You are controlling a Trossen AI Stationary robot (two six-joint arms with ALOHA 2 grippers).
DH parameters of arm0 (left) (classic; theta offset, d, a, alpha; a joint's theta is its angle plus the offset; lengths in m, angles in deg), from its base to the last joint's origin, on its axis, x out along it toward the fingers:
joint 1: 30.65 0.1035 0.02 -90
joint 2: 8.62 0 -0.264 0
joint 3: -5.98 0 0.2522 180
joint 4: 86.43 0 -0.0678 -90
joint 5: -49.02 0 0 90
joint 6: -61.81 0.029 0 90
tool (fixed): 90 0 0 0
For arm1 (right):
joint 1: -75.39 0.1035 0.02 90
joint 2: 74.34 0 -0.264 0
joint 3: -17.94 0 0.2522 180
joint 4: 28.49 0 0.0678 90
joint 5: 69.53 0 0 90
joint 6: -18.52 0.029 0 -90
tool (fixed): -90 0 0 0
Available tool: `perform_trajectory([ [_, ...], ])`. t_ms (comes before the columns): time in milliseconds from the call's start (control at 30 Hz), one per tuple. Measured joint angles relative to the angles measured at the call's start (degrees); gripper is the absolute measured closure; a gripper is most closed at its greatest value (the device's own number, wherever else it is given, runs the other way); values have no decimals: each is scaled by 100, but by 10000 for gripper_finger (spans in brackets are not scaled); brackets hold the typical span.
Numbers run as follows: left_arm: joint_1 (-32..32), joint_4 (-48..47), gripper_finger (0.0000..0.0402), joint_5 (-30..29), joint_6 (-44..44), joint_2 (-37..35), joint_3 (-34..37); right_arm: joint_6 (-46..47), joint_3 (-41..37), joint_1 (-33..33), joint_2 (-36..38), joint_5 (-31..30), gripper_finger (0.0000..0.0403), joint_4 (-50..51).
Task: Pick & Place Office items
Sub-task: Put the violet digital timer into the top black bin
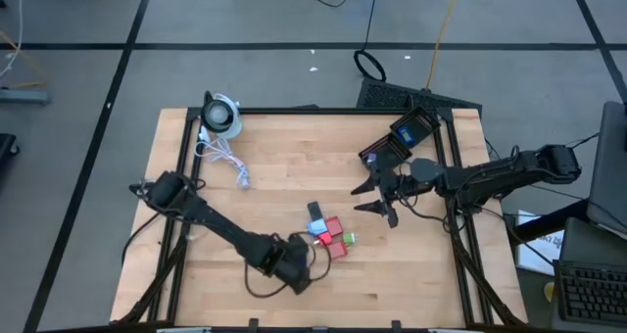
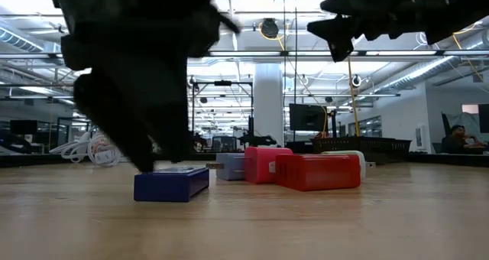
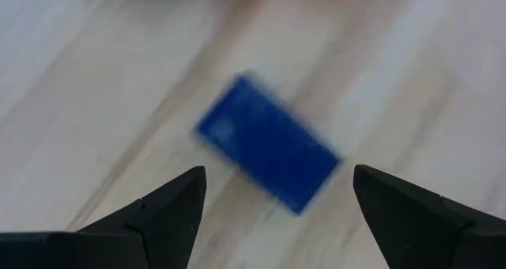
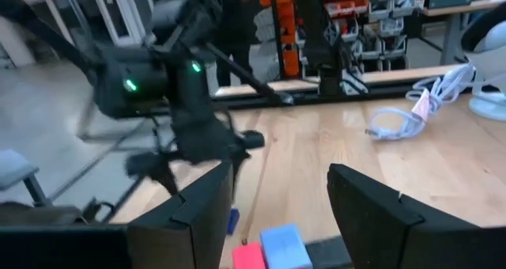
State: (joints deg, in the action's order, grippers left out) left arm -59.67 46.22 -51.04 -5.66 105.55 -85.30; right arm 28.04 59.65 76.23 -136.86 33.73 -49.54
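Observation:
Several small flat blocks lie in a cluster near the table's near middle: red (image 1: 333,226), green (image 1: 350,239) and black (image 1: 315,213). In the low view they show as red (image 2: 317,172), pink (image 2: 263,164) and lilac (image 2: 231,167). A blue block (image 3: 269,154) lies flat on the wood, a little apart (image 2: 172,183). My left gripper (image 3: 277,206) hangs open right above it, one finger on either side, pointing down (image 1: 299,262). My right gripper (image 1: 364,198) is open and held high, to the right of the cluster (image 4: 281,198).
A white coiled cable (image 1: 225,162) and a round white-and-black device (image 1: 220,116) sit at the far left. A black basket (image 1: 411,127) stands at the far right corner. Bare wood lies along the near edge and right of the cluster.

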Motion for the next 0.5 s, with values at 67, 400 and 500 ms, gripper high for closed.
perform_trajectory([
  [67,120,-168,78,120,-505,4,0,28,0,0,2,0,207,-78],
  [400,302,-93,78,400,-1317,148,-8,30,0,0,2,-7,207,-94],
  [500,304,-91,78,478,-1418,174,-10,29,2,0,2,-9,207,-98],
])
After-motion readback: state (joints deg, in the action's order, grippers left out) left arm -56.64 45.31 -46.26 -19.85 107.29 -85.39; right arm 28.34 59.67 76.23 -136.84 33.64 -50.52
